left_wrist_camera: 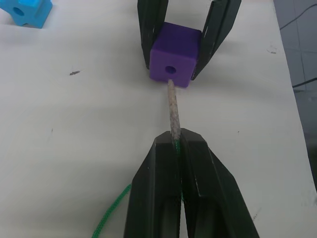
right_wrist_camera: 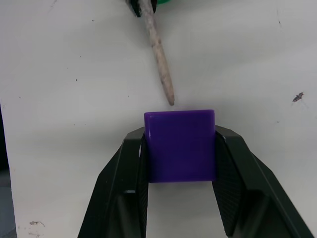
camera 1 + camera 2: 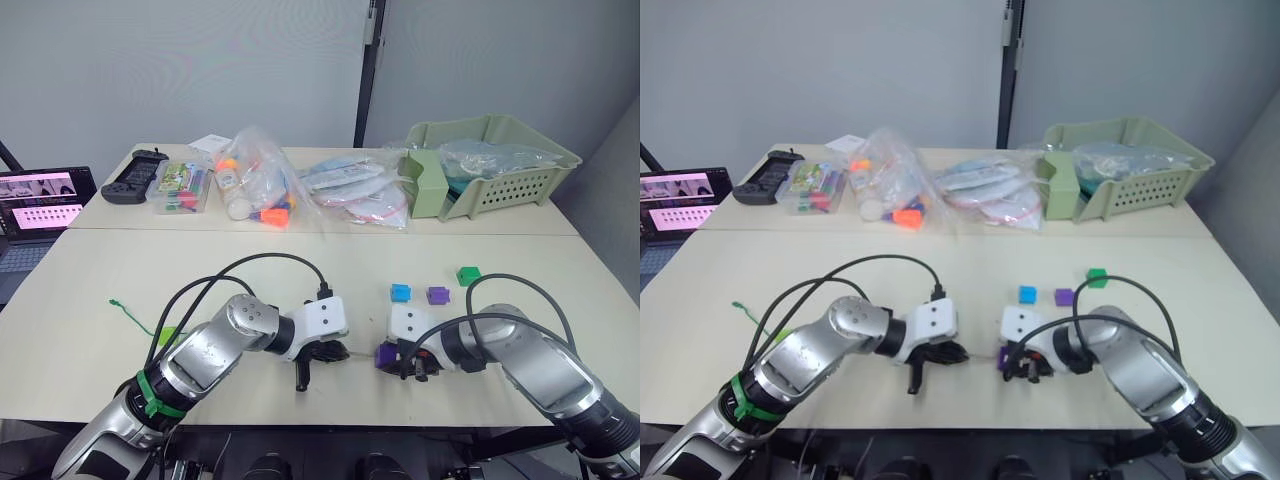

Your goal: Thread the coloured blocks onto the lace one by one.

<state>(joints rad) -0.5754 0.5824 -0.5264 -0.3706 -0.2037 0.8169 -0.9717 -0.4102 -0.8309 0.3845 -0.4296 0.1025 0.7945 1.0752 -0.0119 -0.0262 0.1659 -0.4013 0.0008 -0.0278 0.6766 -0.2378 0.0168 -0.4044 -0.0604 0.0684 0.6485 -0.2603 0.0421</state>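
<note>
At purple block (image 1: pixel 172 59), lace tip (image 1: pixel 173 106)

The two eye views look forward and down from the head over the pale cream counter (image 3: pixel 100 270). Each wrist view sits close behind its own claw, and both share the small purple plastic cube (image 1: pixel 172 61) from opposite sides.

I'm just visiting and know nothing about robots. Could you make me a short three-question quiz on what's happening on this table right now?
1. Which gripper holds the purple block: the left gripper or the right gripper?
2. True or false: the pale tip of the lace has already come out the far side of the held block.
3. How many loose blocks lie on the table just beyond the grippers, and in which colours?

Key
1. The right gripper.
2. False: the tip is just at the hole's mouth.
3. Three: the blue block, another purple block and the green block.
</note>
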